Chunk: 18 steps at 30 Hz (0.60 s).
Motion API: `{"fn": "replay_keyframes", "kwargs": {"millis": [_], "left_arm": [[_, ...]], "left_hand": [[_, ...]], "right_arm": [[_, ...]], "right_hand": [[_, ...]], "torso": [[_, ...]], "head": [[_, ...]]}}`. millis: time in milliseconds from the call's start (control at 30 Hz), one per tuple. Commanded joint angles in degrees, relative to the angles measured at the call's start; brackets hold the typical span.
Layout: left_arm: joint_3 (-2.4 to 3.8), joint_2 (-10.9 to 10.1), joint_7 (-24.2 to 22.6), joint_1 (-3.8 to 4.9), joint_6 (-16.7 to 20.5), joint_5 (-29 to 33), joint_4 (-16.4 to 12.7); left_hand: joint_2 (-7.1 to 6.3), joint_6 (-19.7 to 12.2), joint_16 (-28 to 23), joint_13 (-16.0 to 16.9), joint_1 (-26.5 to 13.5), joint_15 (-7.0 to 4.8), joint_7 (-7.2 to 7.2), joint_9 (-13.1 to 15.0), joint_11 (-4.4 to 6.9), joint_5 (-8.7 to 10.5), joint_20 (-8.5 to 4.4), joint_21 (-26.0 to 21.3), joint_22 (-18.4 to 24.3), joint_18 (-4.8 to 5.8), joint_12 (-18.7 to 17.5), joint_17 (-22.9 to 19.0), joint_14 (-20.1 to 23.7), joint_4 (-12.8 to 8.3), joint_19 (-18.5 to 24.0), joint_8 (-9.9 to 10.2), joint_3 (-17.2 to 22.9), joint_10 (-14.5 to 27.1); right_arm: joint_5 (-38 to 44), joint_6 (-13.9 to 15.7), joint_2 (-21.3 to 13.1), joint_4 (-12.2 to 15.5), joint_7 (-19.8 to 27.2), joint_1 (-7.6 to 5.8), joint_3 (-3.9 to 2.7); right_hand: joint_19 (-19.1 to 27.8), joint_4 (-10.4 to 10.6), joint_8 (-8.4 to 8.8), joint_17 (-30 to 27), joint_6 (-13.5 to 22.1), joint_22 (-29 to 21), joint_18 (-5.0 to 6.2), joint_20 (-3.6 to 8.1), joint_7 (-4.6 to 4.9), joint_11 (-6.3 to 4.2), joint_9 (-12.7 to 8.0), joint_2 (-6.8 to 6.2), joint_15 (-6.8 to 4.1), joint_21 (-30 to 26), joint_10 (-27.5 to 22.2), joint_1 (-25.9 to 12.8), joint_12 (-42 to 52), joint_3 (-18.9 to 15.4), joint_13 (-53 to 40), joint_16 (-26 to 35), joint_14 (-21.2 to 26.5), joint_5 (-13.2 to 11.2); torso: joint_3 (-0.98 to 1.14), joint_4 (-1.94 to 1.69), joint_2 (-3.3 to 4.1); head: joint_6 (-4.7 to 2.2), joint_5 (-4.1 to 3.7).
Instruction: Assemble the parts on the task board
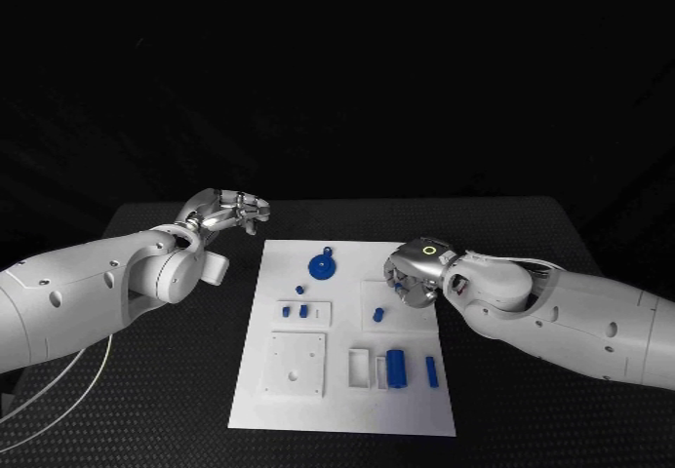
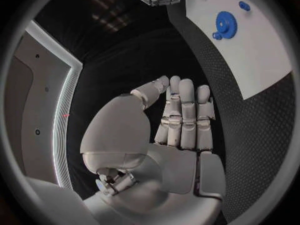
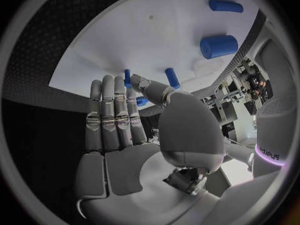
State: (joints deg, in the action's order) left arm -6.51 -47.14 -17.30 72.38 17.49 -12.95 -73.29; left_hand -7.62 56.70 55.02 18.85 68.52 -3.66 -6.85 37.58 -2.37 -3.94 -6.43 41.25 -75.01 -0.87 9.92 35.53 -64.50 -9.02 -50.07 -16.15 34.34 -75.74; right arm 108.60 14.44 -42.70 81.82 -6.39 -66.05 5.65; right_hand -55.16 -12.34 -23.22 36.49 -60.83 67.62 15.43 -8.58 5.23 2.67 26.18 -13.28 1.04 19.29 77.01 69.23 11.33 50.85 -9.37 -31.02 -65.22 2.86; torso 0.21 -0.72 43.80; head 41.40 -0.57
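Many blue parts still lie loose on the task board [image 1: 282,409], so I think most of the job is left. My right hand [image 1: 416,275] is over the board's far right side. Its fingers [image 3: 115,110] are bent and close together, holding nothing, and a small blue peg [image 3: 171,78] lies just past their tips. A blue gear [image 1: 322,264] sits on the board between my two hands. My left hand [image 1: 225,211] hangs over the black counter [image 1: 169,390], beside the board's far left corner. Its fingers [image 2: 186,110] are bent too, with nothing in them.
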Motion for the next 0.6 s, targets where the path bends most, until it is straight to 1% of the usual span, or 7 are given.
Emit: {"fn": "replay_keyframes", "kwargs": {"millis": [33,200,300,400,500,600], "left_arm": [[0.04,0.15,-0.42,0.05,-0.80,-0.03,-0.01],[0.04,0.21,-0.36,0.05,-0.94,-0.01,0.08],[0.04,0.25,-0.33,0.05,-0.89,-0.01,0.18],[0.04,0.28,-0.30,0.05,-0.97,0.04,0.25],[0.04,0.27,-0.26,0.05,-0.93,0.08,0.25],[0.04,0.23,-0.28,0.06,-0.91,0.10,0.28]], "left_hand": [[-0.42,-0.29,-0.10,0.00,-0.01,0.01,-0.01,-0.05,0.00,0.20,-2.87,-0.03,-1.04,0.03,-0.12,0.10,-0.18,-0.36,-0.35,0.28,0.11,0.26],[-0.44,-0.31,-0.10,0.00,-0.03,0.02,-0.03,-0.05,0.00,0.21,-2.86,-0.02,-1.04,0.02,-0.11,0.11,-0.18,-0.37,-0.35,0.30,0.10,0.28],[-0.45,-0.33,-0.10,0.00,-0.04,0.02,-0.04,-0.05,-0.01,0.21,-2.86,-0.03,-1.03,0.02,-0.11,0.11,-0.18,-0.38,-0.35,0.32,0.10,0.29],[-0.46,-0.35,-0.10,0.00,-0.05,0.03,-0.05,-0.05,-0.01,0.21,-2.85,-0.03,-1.03,0.02,-0.11,0.11,-0.18,-0.39,-0.35,0.33,0.10,0.31],[-0.47,-0.36,-0.11,0.00,-0.06,0.03,-0.06,-0.05,-0.02,0.21,-2.85,-0.03,-1.03,0.01,-0.11,0.12,-0.18,-0.40,-0.35,0.34,0.10,0.32],[-0.49,-0.38,-0.11,0.00,-0.07,0.04,-0.07,-0.05,-0.02,0.21,-2.84,-0.03,-1.03,0.01,-0.12,0.12,-0.17,-0.41,-0.35,0.36,0.09,0.34]], "right_arm": [[-0.56,-0.60,-0.07,0.28,0.05,-0.07,-0.08],[-1.15,-0.59,-0.31,0.56,0.14,-0.09,-0.23],[-1.72,-0.88,-0.84,1.19,0.16,-0.27,-0.62],[-2.88,-1.73,-1.73,2.33,0.27,-0.95,-1.06],[-4.50,-2.41,-2.74,3.64,0.36,-1.74,-1.34],[-4.98,-2.69,-3.43,4.91,0.35,-2.23,-1.56]], "right_hand": [[-0.38,0.10,-0.27,0.08,-0.27,0.05,-0.43,0.03,0.00,0.11,0.11,-0.37,0.02,0.34,0.20,0.16,-0.15,0.24,-0.06,-0.11,-0.37,-0.08],[-0.39,0.13,-0.27,0.12,-0.27,0.05,-0.43,0.04,0.00,0.11,0.14,-0.37,0.02,0.34,0.20,0.16,-0.18,0.25,-0.08,-0.10,-0.38,-0.08],[-0.40,0.15,-0.27,0.14,-0.27,0.06,-0.43,0.05,0.00,0.11,0.16,-0.37,0.02,0.35,0.21,0.15,-0.19,0.25,-0.10,-0.09,-0.39,-0.08],[-0.40,0.19,-0.27,0.16,-0.27,0.06,-0.43,0.05,0.00,0.11,0.18,-0.37,0.02,0.35,0.22,0.13,-0.21,0.25,-0.12,-0.08,-0.39,-0.08],[-0.41,0.23,-0.27,0.18,-0.26,0.06,-0.43,0.05,0.00,0.11,0.20,-0.35,0.02,0.35,0.22,0.10,-0.23,0.25,-0.14,-0.07,-0.40,-0.08],[-0.42,0.28,-0.26,0.22,-0.24,0.06,-0.43,0.05,0.01,0.12,0.23,-0.30,0.02,0.36,0.22,0.06,-0.26,0.23,-0.16,-0.05,-0.40,-0.07]], "torso": [[0.03,0.04,0.03],[0.03,0.06,0.05],[0.02,0.00,0.03],[0.00,-0.02,0.01],[-0.02,-0.03,-0.01],[-0.06,0.00,0.00]], "head": [[0.11,-0.07],[0.13,-0.09],[0.21,-0.09],[0.24,-0.06],[0.39,-0.05],[0.34,0.03]]}}
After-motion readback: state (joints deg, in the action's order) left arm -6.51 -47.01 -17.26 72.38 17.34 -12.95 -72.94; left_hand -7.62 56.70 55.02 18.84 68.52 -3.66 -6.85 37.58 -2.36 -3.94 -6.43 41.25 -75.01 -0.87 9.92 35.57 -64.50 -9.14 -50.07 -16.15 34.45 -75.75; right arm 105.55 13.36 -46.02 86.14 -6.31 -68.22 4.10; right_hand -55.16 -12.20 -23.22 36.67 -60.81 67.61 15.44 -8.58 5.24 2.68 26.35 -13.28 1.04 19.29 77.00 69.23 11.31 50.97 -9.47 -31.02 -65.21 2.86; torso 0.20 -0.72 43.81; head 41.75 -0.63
